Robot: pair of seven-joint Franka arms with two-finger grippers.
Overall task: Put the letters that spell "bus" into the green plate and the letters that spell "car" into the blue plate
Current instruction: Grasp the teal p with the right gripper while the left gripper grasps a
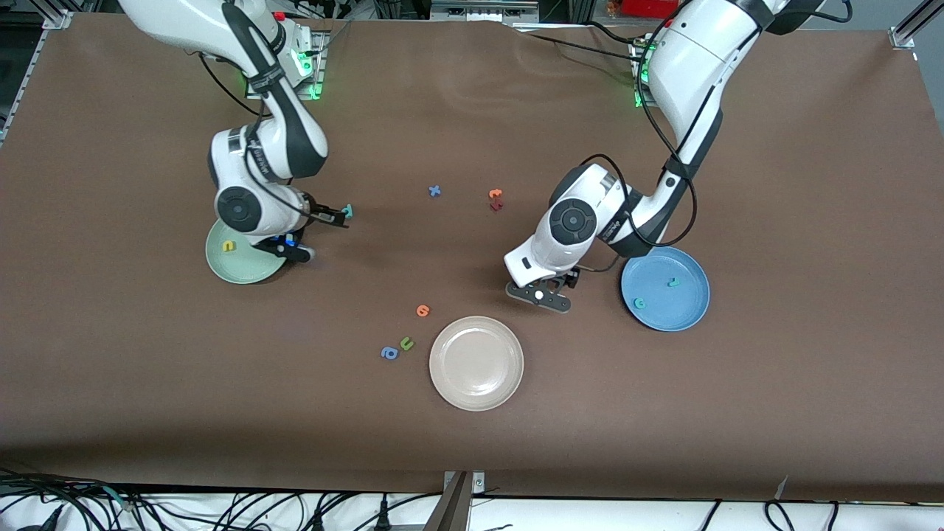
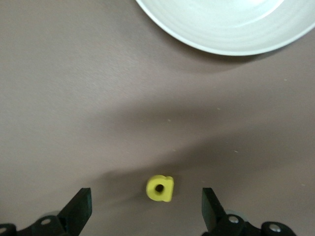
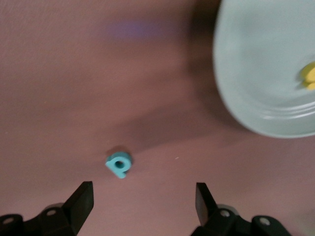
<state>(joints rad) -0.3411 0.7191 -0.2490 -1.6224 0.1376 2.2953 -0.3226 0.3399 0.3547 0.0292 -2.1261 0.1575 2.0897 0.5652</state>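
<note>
Gaping wide, left tool (image 2: 146, 214) and right tool (image 3: 142, 209) hold nothing.

Table (image 1: 147, 383): brown matte cover, faint creases near the robots' end.
Frame: silver corner brackets (image 1: 906, 32) at the cover's corners at the robots' end.
Front edge: white ledge (image 1: 590, 512) below the cover, black cables (image 1: 243, 509) strung along it.
Bracket (image 1: 462, 494): metal piece at the middle of the front edge.
Light: even, from overhead; soft shadows on the cover.
</note>
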